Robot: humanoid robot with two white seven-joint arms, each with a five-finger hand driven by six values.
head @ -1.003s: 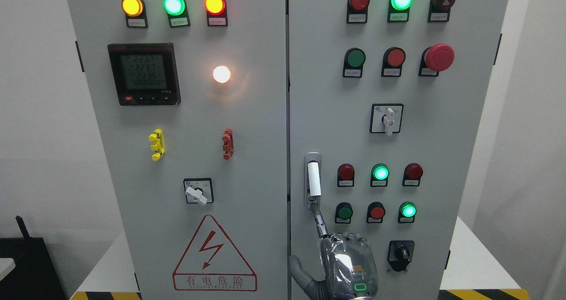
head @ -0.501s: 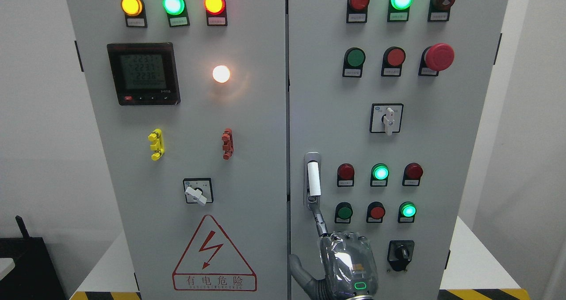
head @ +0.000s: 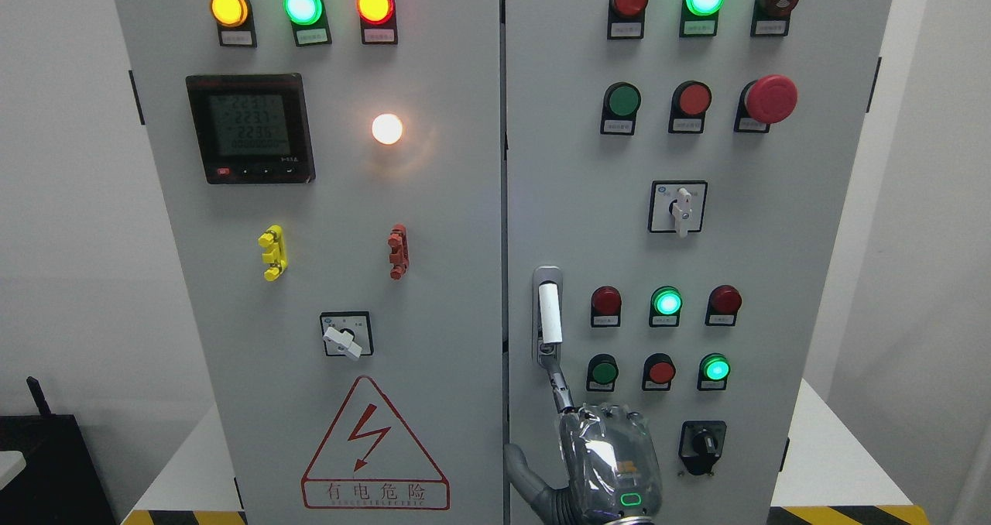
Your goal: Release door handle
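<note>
We are at the letting-go step: our right hand [head: 612,463], low and right of centre, has one finger [head: 559,386] held straight at the foot of the white door handle [head: 549,314] (other fingers folded). Next, we draw back.

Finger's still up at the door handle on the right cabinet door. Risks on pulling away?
1. One finger of the hand reaches up to the bottom of the door handle; if it catches there, pulling back may tug the door.
2. The green button and red button sit just right of that finger; sideways drift might press one.
</note>
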